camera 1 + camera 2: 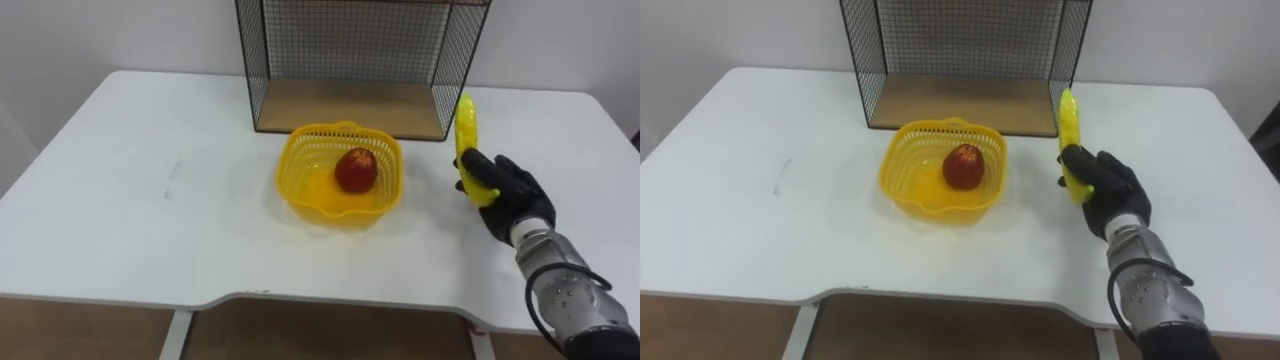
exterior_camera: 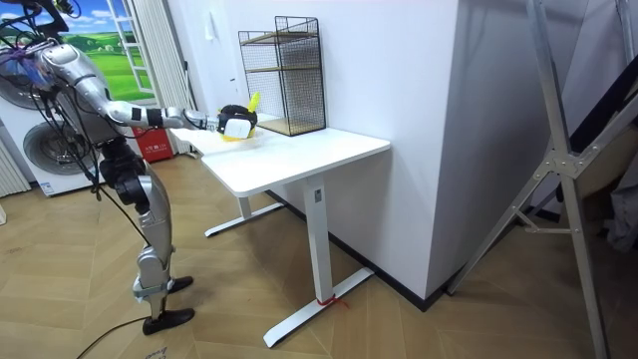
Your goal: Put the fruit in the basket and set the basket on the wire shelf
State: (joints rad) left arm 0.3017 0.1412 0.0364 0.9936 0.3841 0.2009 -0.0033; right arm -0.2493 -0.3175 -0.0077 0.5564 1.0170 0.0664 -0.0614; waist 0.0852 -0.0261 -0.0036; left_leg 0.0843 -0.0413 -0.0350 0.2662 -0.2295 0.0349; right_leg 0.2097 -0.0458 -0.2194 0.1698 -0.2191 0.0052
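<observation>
Grips banana (image 1: pixel 466 125) upright in curled right hand (image 1: pixel 510 195), just right of basket (image 1: pixel 340 128) holding apple (image 1: pixel 356 170), likely poised to swing it over the rim.

Yellow basket (image 1: pixel 300 148), red apple (image 1: pixel 356 170), yellow banana (image 1: pixel 466 125), black robot hand (image 1: pixel 510 195), white table (image 1: pixel 150 200), black wire shelf (image 1: pixel 350 40)
</observation>
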